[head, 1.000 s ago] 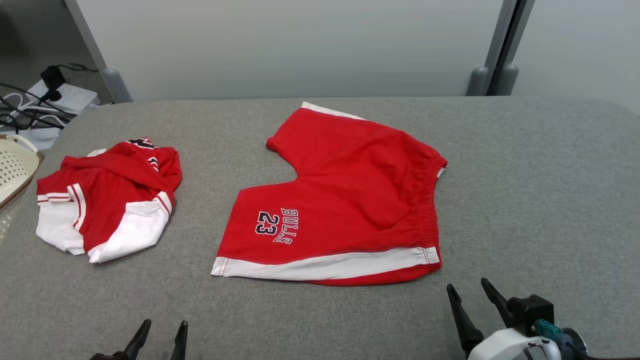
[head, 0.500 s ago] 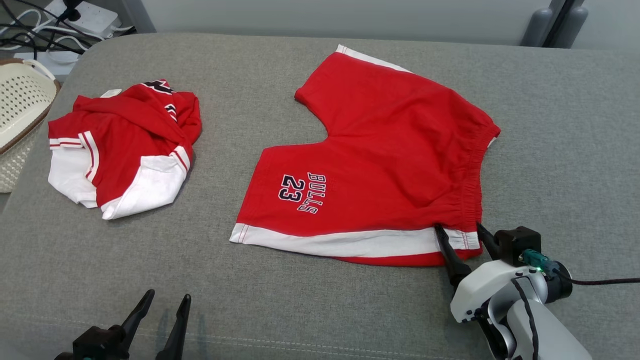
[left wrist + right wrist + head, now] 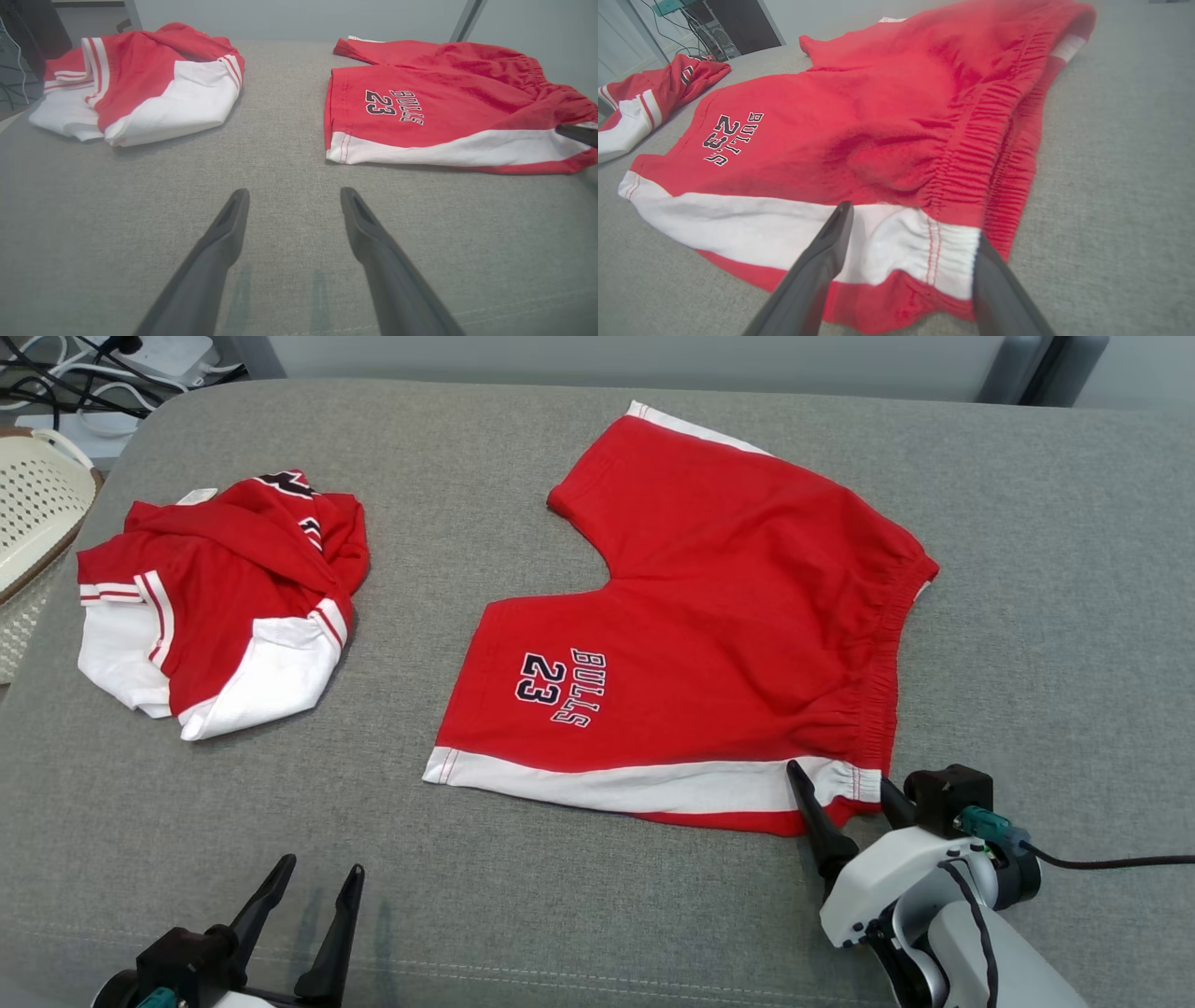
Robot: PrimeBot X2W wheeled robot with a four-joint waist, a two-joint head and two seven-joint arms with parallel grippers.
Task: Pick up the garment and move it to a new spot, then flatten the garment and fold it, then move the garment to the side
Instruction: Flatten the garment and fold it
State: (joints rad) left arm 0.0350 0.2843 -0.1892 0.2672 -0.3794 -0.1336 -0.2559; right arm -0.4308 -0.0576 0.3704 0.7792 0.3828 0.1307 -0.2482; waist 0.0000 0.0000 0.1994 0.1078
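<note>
The garment, a pair of red shorts [image 3: 709,644] with white side stripes and "BULLS 23" print, lies spread flat on the middle of the grey padded table [image 3: 1055,616]. My right gripper [image 3: 840,777] is open at the near right corner of the shorts. Its two fingers straddle the white end of the waistband [image 3: 943,252], low over the cloth, and grip nothing. In the right wrist view the right gripper [image 3: 911,223] points across the shorts [image 3: 878,126]. My left gripper [image 3: 319,866] is open over bare table at the near left. The left wrist view shows the left gripper [image 3: 294,192] short of the shorts [image 3: 444,112].
A crumpled red and white jersey [image 3: 215,607] sits on the table's left part. A cream perforated basket [image 3: 37,513] stands just off the left edge. Cables and a power strip [image 3: 140,355] lie on the floor beyond the far left corner.
The head camera has tilted down and closer. My right gripper has moved forward from bare table to the shorts' waistband corner, still open. The left gripper stays open near the front edge.
</note>
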